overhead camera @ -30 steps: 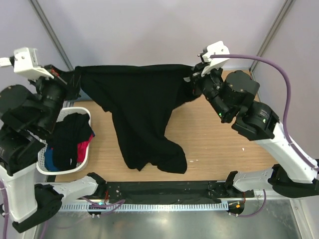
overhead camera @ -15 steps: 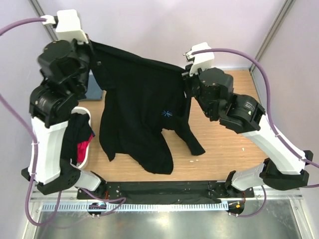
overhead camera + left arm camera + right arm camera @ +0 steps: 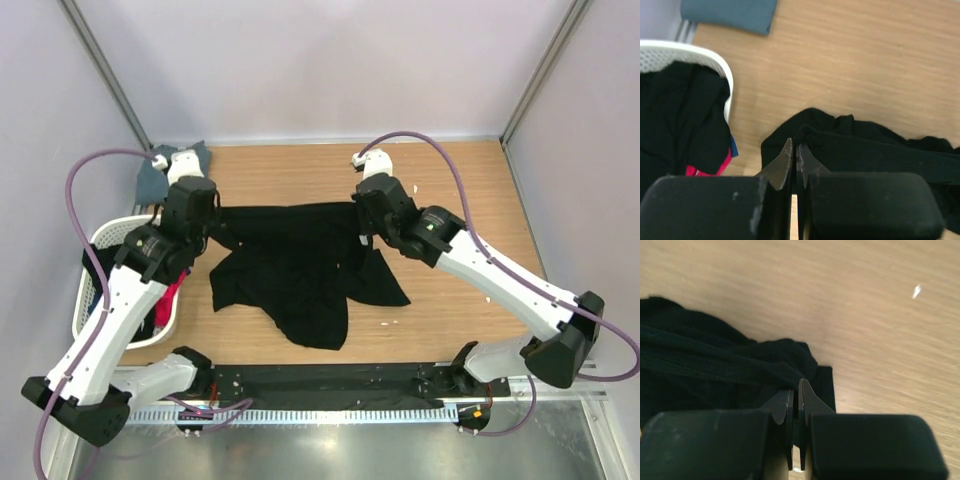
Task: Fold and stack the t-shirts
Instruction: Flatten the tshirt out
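**Spreading step, before the first fold.** The black t-shirt (image 3: 300,270) is held up over mid-table, with only its near part resting there. Its near hem is bunched and skewed, and one flap trails right. Its far edge runs roughly straight between the arms. The left gripper (image 3: 795,146) and right gripper (image 3: 796,386) are each clamped on that far edge, with cloth pinched at the fingertips. The next move probably calls for flattening the crumpled near half. At left stands the white laundry basket (image 3: 88,262). Beyond it, in the far-left corner, the slate grey-blue t-shirt (image 3: 730,14) lies folded.
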Controlling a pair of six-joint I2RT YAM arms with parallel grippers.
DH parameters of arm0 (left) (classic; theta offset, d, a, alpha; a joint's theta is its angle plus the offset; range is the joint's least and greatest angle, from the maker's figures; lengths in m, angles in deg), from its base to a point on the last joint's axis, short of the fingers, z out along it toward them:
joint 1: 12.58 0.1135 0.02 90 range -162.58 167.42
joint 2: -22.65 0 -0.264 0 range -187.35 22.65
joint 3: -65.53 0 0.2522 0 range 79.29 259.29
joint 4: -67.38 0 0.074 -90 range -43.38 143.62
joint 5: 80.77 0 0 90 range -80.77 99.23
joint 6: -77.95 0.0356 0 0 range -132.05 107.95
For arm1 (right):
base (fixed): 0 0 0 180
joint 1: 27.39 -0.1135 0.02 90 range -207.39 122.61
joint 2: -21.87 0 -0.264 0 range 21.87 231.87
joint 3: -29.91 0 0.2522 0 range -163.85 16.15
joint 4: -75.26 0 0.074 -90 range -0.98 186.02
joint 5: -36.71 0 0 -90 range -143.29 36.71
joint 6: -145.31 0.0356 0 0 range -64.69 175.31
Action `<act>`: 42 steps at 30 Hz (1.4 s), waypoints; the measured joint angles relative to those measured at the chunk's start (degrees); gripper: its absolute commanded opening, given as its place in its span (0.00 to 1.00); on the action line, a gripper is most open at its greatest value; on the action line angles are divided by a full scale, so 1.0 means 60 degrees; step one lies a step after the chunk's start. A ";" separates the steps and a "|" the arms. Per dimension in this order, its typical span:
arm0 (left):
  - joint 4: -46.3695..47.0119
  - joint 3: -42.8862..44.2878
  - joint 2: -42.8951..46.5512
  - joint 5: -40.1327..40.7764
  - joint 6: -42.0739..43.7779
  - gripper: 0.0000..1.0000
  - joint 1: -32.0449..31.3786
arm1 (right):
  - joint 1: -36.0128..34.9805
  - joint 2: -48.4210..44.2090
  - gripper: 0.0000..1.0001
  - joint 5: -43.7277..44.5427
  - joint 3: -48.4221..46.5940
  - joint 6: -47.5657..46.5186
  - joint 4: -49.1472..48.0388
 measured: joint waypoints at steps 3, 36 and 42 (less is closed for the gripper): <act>-0.0120 -0.1038 0.0546 -0.0171 -0.0576 0.00 0.0087 | 0.0175 0.0324 0.01 -0.0758 0.0874 0.0113 -0.0506; 0.4149 1.1894 -1.4968 -0.4648 0.0080 0.00 -0.0692 | 0.7355 0.1872 0.01 -0.2535 0.1559 0.1606 -0.0605; 0.5832 1.1522 -1.5413 -0.4794 -0.0612 0.13 -0.1089 | 0.7741 0.1876 0.01 -0.2335 0.1756 0.1756 -0.0557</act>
